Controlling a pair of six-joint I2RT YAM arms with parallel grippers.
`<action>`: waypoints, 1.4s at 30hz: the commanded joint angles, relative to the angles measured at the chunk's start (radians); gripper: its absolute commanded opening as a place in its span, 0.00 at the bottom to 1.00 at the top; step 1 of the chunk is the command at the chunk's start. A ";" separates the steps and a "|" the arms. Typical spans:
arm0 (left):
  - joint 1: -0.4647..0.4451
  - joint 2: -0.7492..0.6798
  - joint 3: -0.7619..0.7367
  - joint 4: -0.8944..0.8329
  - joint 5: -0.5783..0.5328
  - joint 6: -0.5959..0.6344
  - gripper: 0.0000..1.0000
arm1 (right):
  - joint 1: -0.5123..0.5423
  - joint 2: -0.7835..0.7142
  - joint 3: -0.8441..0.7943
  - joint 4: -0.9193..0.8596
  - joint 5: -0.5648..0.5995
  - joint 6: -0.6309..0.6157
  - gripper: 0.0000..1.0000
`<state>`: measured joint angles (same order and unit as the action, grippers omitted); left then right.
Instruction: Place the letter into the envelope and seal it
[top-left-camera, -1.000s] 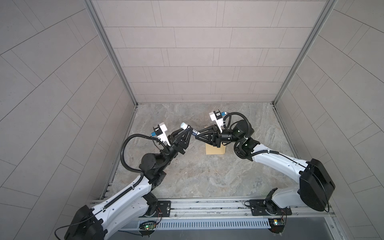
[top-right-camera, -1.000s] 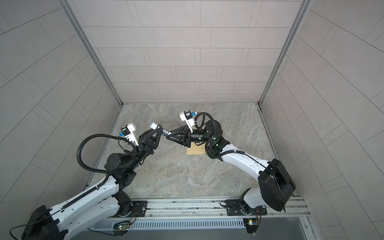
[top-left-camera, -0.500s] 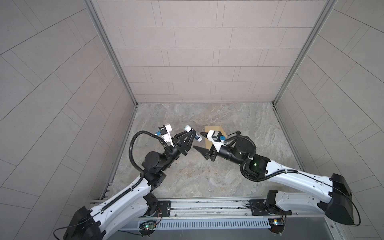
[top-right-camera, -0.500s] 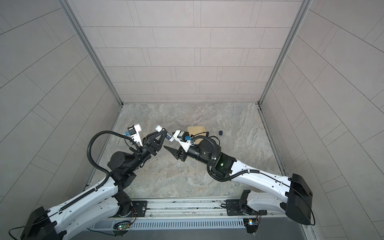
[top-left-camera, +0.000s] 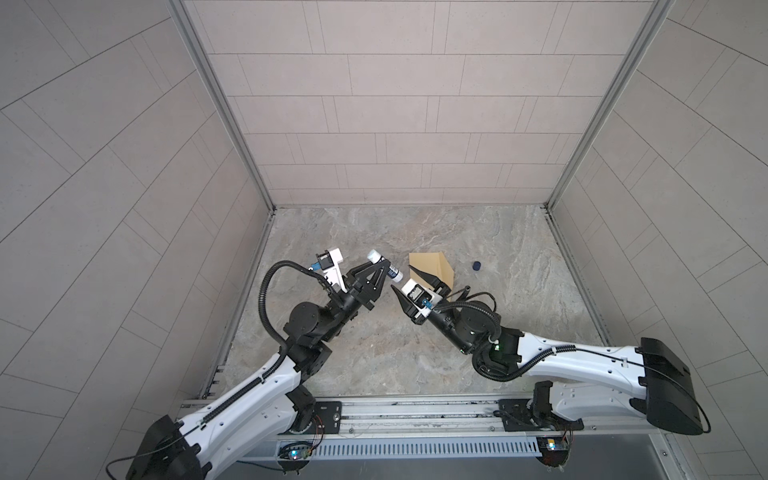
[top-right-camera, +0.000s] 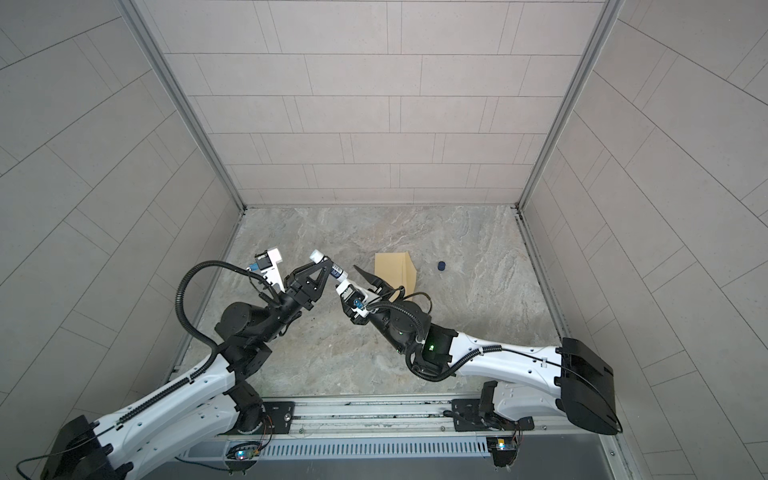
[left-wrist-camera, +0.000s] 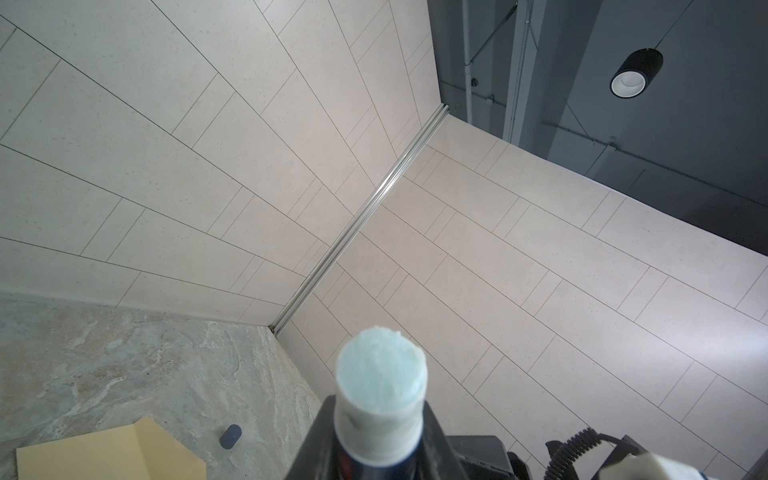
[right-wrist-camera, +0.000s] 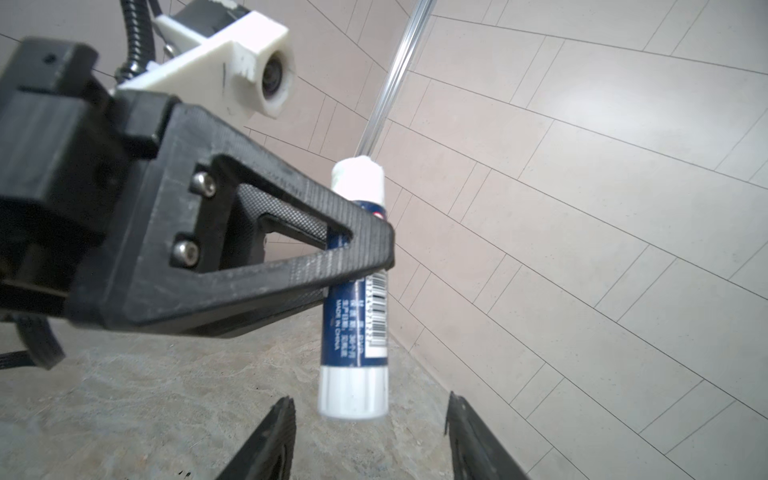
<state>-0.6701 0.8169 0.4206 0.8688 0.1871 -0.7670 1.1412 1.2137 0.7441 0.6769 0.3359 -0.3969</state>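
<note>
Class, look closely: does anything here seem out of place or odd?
Yes. A small dark blue cap lies loose on the table, right of the envelope in both top views. The glue stick clamped in the left end effector is uncapped, its glue tip bare and ragged.

In both top views the envelope (top-left-camera: 428, 266) lies flat on the table (top-left-camera: 498, 332) just right of frame centre, with a small cap (top-left-camera: 476, 265) to its right, apart from it. Left of the envelope, the glue stick (top-left-camera: 395, 275) is held above the table in the left gripper (top-left-camera: 385, 264) — tilted, one end toward the upper left. The right gripper (top-left-camera: 402, 277) sits just beside the stick's lower end, overlapping the envelope's lower edge. Both arms reach in from the rail (top-left-camera: 415, 411) along the frame's bottom.
</note>
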 joint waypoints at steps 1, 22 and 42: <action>-0.002 -0.010 0.028 0.039 -0.001 -0.002 0.00 | 0.009 0.019 0.013 0.050 0.029 -0.021 0.54; -0.003 -0.009 0.021 0.041 -0.004 -0.008 0.00 | 0.015 0.053 0.046 0.070 0.015 0.043 0.32; -0.002 0.061 -0.015 0.230 0.149 0.037 0.00 | -0.478 0.057 0.128 0.085 -1.014 1.061 0.01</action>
<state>-0.6651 0.8852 0.4206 0.9741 0.2066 -0.7506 0.7715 1.2327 0.8249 0.5514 -0.5064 0.2901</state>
